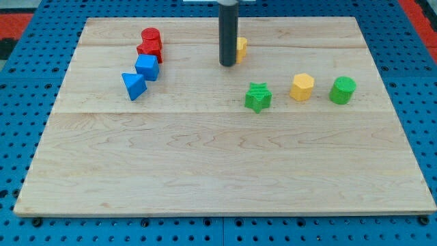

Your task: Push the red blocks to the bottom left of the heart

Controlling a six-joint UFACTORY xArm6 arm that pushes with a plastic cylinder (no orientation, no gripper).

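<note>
Two red blocks sit together at the view's upper left: a red cylinder (151, 35) with a red star-like block (149, 50) just below it and touching it. A yellow heart block (241, 47) lies near the top centre, mostly hidden behind my rod. My tip (227, 65) rests on the board just left of and slightly below the yellow heart, well to the right of the red blocks.
A blue cube (147, 67) and a blue triangular block (134, 85) lie just below the red blocks. A green star (258, 97), a yellow hexagon (302, 87) and a green cylinder (343, 90) line up at the right. The wooden board (218, 171) ends in blue pegboard all round.
</note>
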